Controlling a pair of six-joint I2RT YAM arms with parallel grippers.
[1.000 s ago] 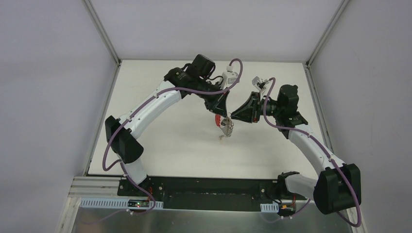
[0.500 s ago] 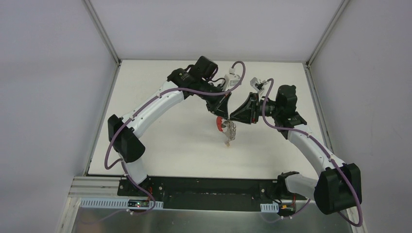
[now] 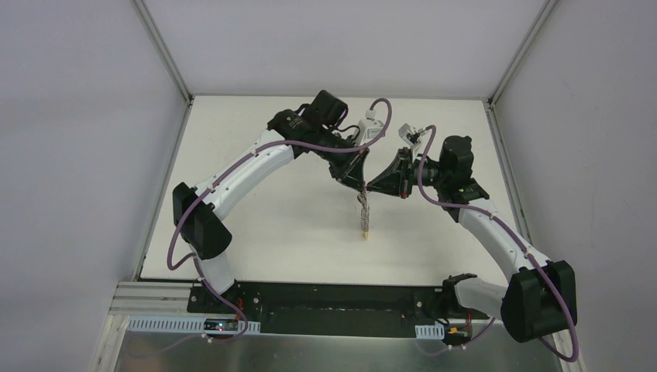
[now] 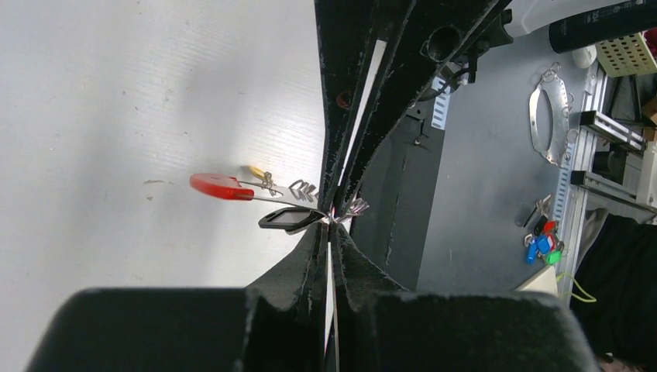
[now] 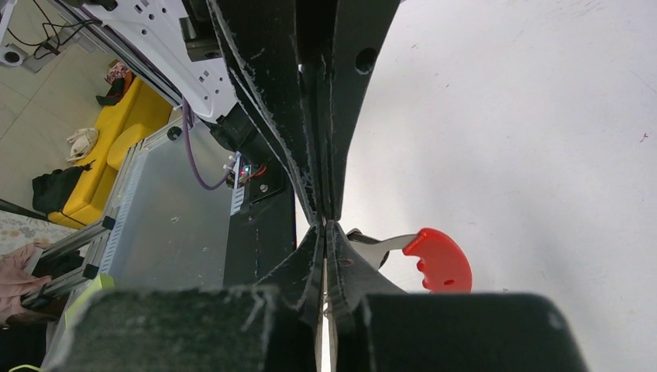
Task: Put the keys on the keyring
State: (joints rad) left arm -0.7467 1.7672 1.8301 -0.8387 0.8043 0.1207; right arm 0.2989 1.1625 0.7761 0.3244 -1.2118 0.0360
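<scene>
I have both arms meeting above the middle of the white table [image 3: 263, 225], tip against tip. The left gripper [image 4: 328, 232] has its black fingers pressed together with no gap I can see, and the right gripper [image 5: 326, 225] is closed the same way. Between them they carry the keys [image 3: 364, 217], a bunch of small silver metal keys and rings. It hangs clear of the table from the pinch point. I cannot tell which pair of fingers is bearing the load. The small black oval keyring [image 4: 285, 219] sits level at the pinch, one end running in between the fingertips, right against the silver metal. I judge the joining to be in hand but not proven. From here I cannot tell whether the loop passes through a ring or only lies alongside. Seating it and letting go are yet to come. By my count there are two grippers, one bunch, one black loop, one red tab [image 5: 438, 260] and one yellow-headed key [image 3: 364, 230] lowest over the table. The silver keys are too tangled to count.
</scene>
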